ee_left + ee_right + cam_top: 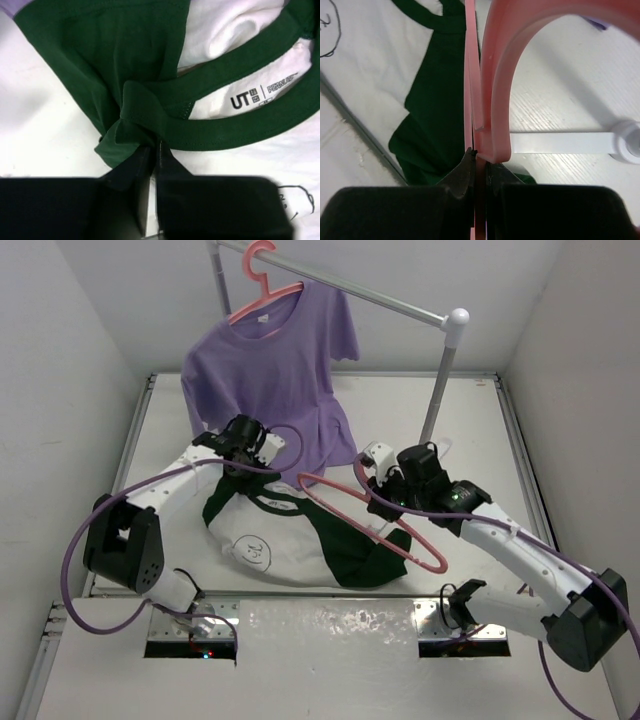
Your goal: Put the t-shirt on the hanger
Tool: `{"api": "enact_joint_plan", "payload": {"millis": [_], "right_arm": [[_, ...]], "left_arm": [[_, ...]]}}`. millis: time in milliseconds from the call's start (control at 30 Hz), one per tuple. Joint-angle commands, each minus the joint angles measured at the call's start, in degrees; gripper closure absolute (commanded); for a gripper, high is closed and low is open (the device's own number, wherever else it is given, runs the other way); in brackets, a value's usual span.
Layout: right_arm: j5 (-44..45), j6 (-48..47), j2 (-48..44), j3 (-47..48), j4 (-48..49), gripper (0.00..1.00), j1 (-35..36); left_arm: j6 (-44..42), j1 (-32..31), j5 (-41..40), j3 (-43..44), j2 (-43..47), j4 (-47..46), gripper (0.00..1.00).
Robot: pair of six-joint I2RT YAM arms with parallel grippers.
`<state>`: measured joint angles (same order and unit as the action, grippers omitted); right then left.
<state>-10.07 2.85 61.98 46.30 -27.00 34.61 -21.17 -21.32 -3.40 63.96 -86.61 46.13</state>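
Left end effector [156, 150] sits closest to its wrist cam, fingers pinched tight on a bunched fold of dark green fabric right at the collar of the t-shirt [262, 540] (neck label reads UT / PEANUTS). Right end effector [476, 156] is clamped narrow on the hanger [495, 85] at the base of its curled hook. In the top view the hanger's shoulders slant over the shirt's green sleeve on the robot's right side; contact w/ the cloth can't be told. T-shirt lies crumpled on the white surface [480, 430] between the two arms, print side up, its collar end near the hem of a purple tee [270, 370]. That tee hangs on a second pink hanger [262, 290] from a rack [400, 302] w/ rail and post standing on the surface. Plain white walls [60, 360] box in the surface at left, back and right; metal strips run along its side edges.
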Motion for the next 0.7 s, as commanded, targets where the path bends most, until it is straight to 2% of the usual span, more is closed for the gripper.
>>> {"api": "enact_joint_plan", "payload": {"millis": [0,233,467,567,667], "right_arm": [[-7.41,0.92,0.51,2.21,5.02,1.00,-0.07],[-16.56,6.37,2.53,1.94,13.73,1.00,1.68],[-18.15,9.01,6.48,-1.03,24.01,1.00,5.20],[-17.88,8.40,9.47,0.01,25.16,1.00,5.38],[-18.24,7.69,10.44,0.98,25.07,1.00,5.47]], "left_arm": [[-1.42,0.32,0.66,-0.33,1.88,-1.04,1.00],[-5.80,0.23,11.12,6.34,8.55,0.54,1.00],[-11.61,0.23,18.24,6.35,13.57,2.64,1.00],[-13.36,0.23,21.23,7.05,13.66,4.40,1.00],[-14.59,0.23,20.72,6.61,14.18,4.32,1.00]]}}
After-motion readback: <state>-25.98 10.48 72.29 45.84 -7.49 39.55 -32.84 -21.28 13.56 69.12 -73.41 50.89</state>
